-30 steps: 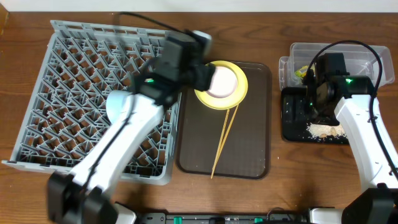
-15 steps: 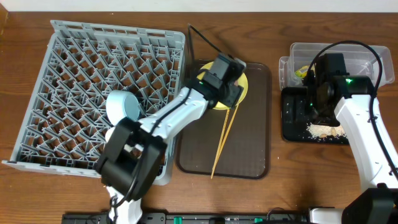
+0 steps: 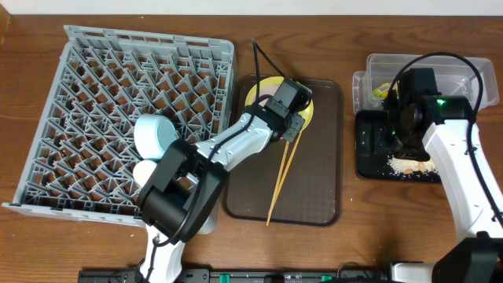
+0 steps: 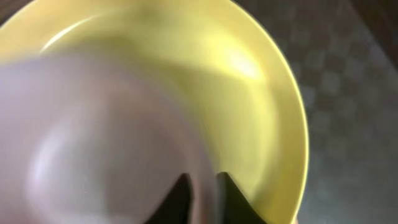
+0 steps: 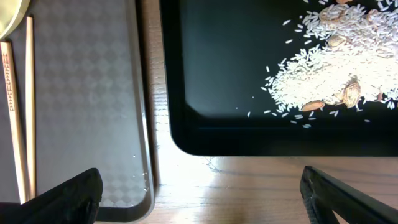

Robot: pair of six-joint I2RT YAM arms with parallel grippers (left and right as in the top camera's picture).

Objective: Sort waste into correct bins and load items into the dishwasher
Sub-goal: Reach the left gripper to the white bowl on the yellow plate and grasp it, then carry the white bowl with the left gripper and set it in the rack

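Note:
The yellow plate point(image 3: 256, 93) point(image 4: 267, 106) lies at the back of the brown serving tray point(image 3: 314, 189), with the white bowl point(image 4: 93, 137) on it. My left gripper point(image 3: 288, 108) point(image 4: 204, 196) is down over the plate, shut on the bowl's rim; from overhead it hides the bowl. Two chopsticks point(image 3: 283, 177) point(image 5: 12, 112) lie on the tray. A light blue bowl point(image 3: 155, 134) sits in the grey dish rack point(image 3: 94, 79). My right gripper point(image 3: 405, 118) point(image 5: 202, 199) hangs open and empty by the black tray point(image 3: 369, 149) point(image 5: 249, 74), which holds food scraps point(image 3: 409, 163) point(image 5: 336, 62).
A clear tub point(image 3: 456, 67) behind the black tray holds a green wrapper point(image 3: 381, 90). In the right wrist view a strip of bare wooden table point(image 5: 155, 93) separates the brown tray's edge point(image 5: 140, 124) from the black tray.
My left arm swung from the rack's edge onto the yellow plate and its jaws closed on the white bowl. The right arm has not moved.

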